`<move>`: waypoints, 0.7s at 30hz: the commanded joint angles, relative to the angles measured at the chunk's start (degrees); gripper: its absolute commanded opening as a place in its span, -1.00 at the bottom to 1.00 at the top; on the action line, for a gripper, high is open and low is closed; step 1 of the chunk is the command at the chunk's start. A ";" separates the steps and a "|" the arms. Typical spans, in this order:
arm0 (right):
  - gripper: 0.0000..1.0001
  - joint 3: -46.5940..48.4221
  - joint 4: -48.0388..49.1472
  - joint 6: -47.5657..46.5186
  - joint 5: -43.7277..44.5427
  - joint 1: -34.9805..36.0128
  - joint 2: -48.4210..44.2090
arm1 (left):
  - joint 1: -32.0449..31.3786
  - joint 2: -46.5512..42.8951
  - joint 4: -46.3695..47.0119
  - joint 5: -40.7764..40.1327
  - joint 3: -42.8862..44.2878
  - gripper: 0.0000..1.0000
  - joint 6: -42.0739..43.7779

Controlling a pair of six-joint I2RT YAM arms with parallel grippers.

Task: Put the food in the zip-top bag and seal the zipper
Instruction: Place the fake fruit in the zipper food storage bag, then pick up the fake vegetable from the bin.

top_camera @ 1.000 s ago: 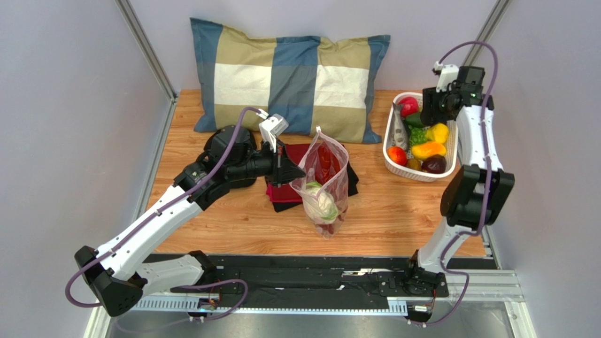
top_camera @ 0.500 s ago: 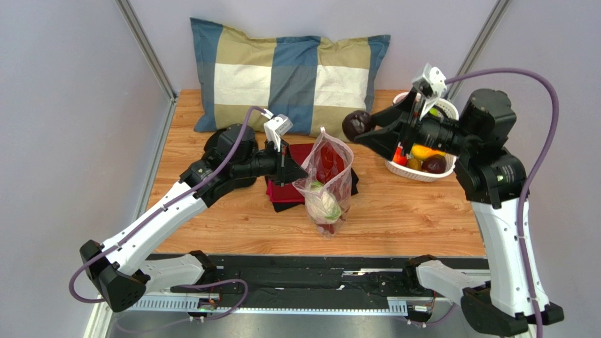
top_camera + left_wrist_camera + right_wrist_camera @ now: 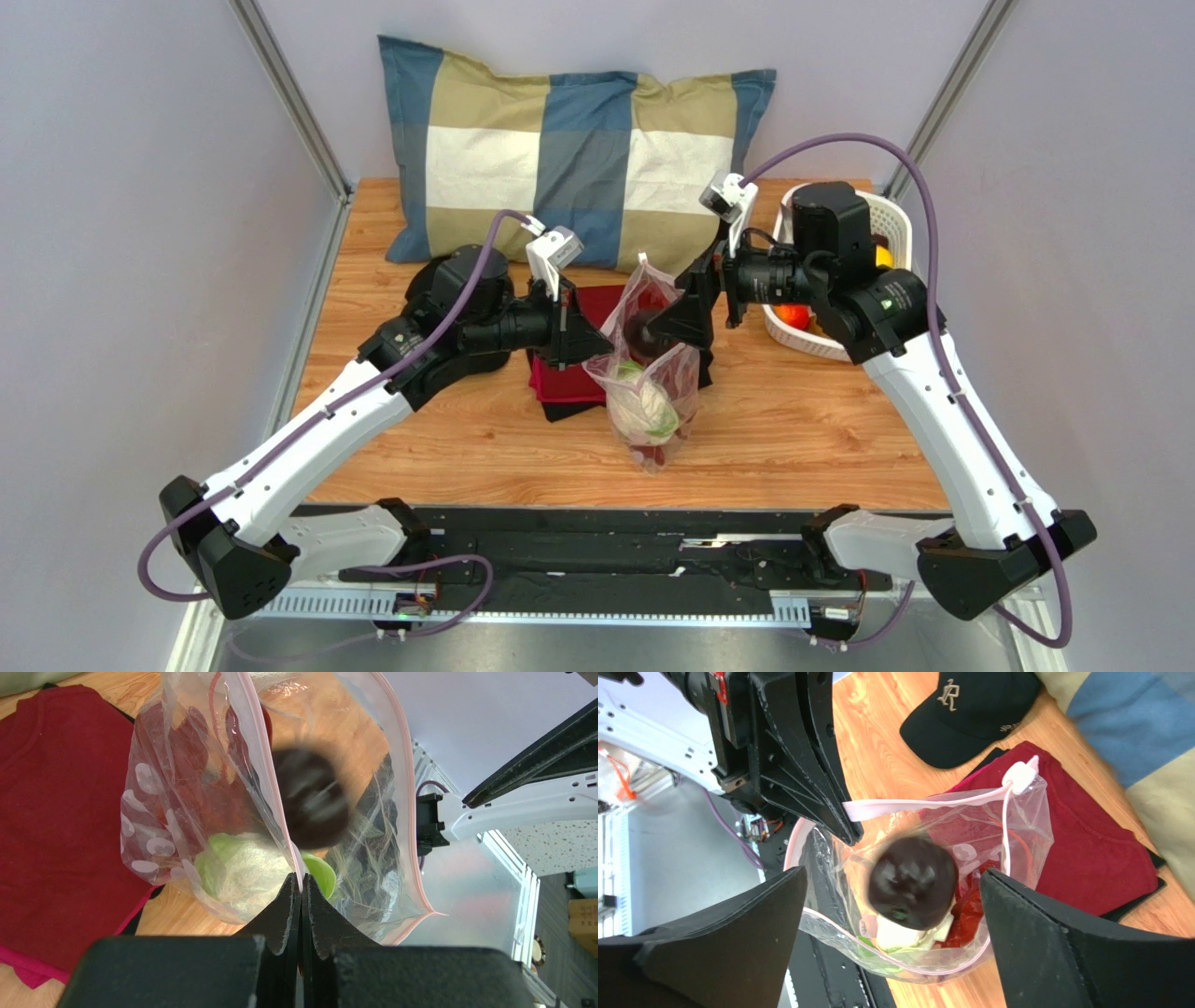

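- Fruit at the mouth of the pouch! The dark purple fruit shows blurred right in the opening of the zip-top bag. The right gripper has its fingers spread wide on either side and touches nothing, so I'd call this a free drop.
- The left gripper is pinched tight on the near rim of the bag, holding the mouth up and open beside the red cloth.
- Low in the pouch lie a pale green-white piece and something red. More food waits in the white basket, well apart to the right.
- Handling call: the film looks thin, limp and slick, so it should sag wherever it isn't held. Take it by the rim band, not the wall.
- The toy fruits look hard, light and smooth. They could roll inside and tug at that pinched rim.
- The zipper is the pink strip round the mouth, likely the stiffest part. Its white slider at the far end is where I'd take hold for sealing.
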 commanded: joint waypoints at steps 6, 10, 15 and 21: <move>0.98 5.25 4.29 1.91 -0.27 -17.99 5.24 | 0.10 -0.57 1.91 1.14 1.90 -1.00 -0.06; 0.97 8.06 4.91 -5.45 6.83 -29.41 13.85 | 0.10 -0.66 2.26 0.79 1.82 -1.00 0.03; 0.98 13.77 5.44 -20.12 15.18 -34.36 26.76 | 0.01 -1.09 2.26 0.79 1.29 -1.00 0.29; 1.00 14.66 9.92 -44.04 25.29 -36.30 36.44 | 0.10 -1.01 1.82 0.88 0.85 -1.00 0.82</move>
